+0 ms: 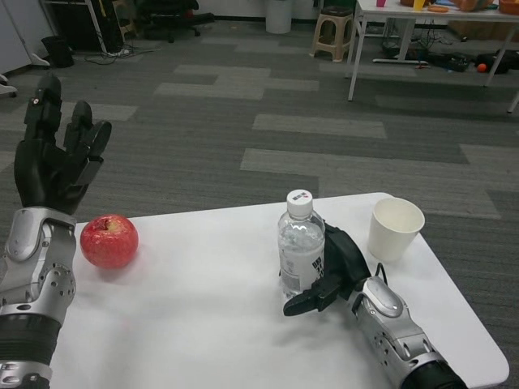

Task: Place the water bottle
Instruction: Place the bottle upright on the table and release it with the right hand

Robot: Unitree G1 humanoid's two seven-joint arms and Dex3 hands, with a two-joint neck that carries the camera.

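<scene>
Head view, step: we judge the bottle [301, 247] is being set down; we should let it stand upright, then ease the fingers away without tipping it.
Worktop [203, 324]: it carries the bottle near mid-right, between apple [109, 241] and cup [395, 228].
Right hand [334, 271]: wrapped round the bottle's lower half.
Left hand [55, 158]: raised, fingers apart, holding nothing.
Bottle: capped; we cannot tell its fill.
Cup: looks empty.
</scene>
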